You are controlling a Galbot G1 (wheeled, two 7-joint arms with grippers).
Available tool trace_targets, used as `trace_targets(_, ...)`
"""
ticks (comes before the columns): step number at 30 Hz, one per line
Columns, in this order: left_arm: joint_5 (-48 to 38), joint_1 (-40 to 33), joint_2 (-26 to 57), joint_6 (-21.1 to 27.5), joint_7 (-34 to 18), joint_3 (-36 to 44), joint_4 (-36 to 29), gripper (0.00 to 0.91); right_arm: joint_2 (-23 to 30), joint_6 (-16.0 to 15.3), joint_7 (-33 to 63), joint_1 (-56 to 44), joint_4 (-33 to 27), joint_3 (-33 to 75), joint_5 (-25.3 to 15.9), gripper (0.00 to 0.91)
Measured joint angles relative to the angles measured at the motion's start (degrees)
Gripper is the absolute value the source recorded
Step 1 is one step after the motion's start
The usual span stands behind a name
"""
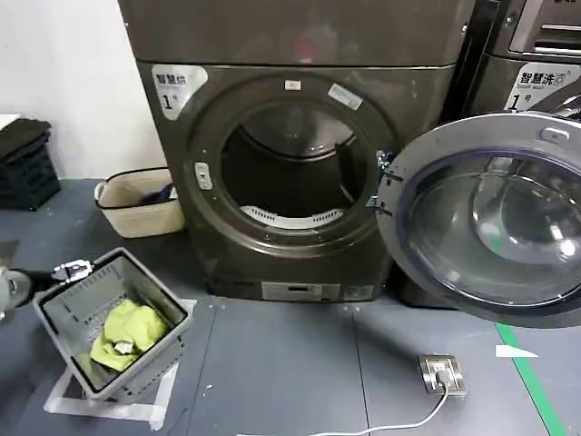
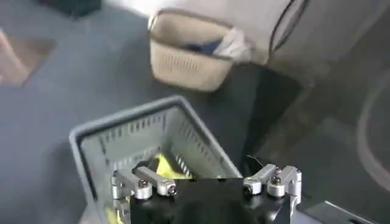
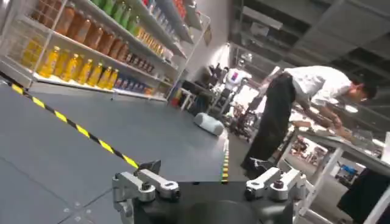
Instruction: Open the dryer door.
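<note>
Dryer door (image 1: pixel 490 218) already swung wide.
Left hand (image 2: pixel 207 182), fingers spread, hovers over grey laundry basket (image 1: pixel 109 318); right hand (image 3: pixel 207 185) spread, clear. Nothing left to pull.

Left hand (image 2: pixel 207 185) fingers apart above grey basket (image 2: pixel 140 131) holding yellow cloth (image 2: pixel 166 166); beige basket (image 2: pixel 192 55) beyond.

The dryer door (image 1: pixel 490 218) has a matt grey plastic inner rim around glossy, clear glass. The dryer body (image 1: pixel 182 209) is smooth brushed-looking metal, and the grey basket (image 1: pixel 113 322) is slotted matt plastic holding soft yellow-green cloth (image 1: pixel 127 334).
</note>
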Motion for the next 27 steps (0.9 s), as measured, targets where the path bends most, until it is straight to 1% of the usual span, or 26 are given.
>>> trace_targets(5,-13.89,-1.96,2.52,-0.05,-7.69,0.96,2.54,0.907,0.06,0.76,-0.66,-0.09,0.00,-0.15,0.15,0.907)
trace_targets(8,-20.34,-2.76,3.34,-0.05,-10.62,1.39,4.63,0.907,0.26,0.83,-1.04,-0.11,0.11,-0.43,0.38,0.907)
trace_targets(11,-24.49,-3.54,4.03,-0.08,-12.62,1.77,6.69,0.907,0.53,0.98,-1.16,-0.15,0.32,-0.55,0.92,0.907)
trace_targets(16,-29.00,-5.31,4.19,-0.09,-15.75,2.63,10.09,0.907,1.01,1.51,-1.11,-0.33,0.50,-0.53,1.83,0.907)
trace_targets(23,-30.76,-7.45,4.07,-0.09,-16.96,3.35,13.46,0.907,1.87,1.61,-0.72,-1.23,0.75,0.37,3.53,0.907)
trace_targets(27,-30.96,-8.94,4.07,-0.08,-17.35,4.60,14.61,0.907,2.17,2.59,-1.05,-1.67,0.50,0.69,4.04,0.907)
